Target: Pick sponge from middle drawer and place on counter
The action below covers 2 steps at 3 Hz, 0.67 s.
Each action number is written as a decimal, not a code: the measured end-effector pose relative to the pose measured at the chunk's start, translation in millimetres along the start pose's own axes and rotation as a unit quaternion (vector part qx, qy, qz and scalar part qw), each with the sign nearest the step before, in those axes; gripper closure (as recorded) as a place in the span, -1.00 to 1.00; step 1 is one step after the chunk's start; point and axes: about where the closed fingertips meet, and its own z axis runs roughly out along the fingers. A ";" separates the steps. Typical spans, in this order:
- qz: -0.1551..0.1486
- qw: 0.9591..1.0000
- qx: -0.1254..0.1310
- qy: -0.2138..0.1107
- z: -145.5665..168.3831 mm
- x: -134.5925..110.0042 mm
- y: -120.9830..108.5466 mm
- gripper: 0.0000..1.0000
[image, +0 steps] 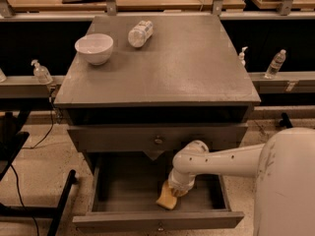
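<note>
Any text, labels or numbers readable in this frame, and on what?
None readable.
The bottle lying on the counter: label too blurred.
The gripper, down in the middle drawer at the sponge: no marking shows.

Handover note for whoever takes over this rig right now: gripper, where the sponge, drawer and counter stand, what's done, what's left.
Gripper: down inside the open middle drawer, against the top of the sponge; a grasp cannot be confirmed.
Sponge: in the drawer, near the front, about mid-width.
Counter: holds a white bowl and a lying bottle; no sponge on it.
Done: drawer open, arm reached in.
Left: secure the sponge, lift it out, set it on the counter.
</note>
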 end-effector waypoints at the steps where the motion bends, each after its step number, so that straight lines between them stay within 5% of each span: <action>1: -0.002 1.000 0.012 0.014 -18.5 -2.3 -3.2 0.70; 2: -0.007 0.999 0.026 0.039 -45.5 -6.6 -7.9 0.19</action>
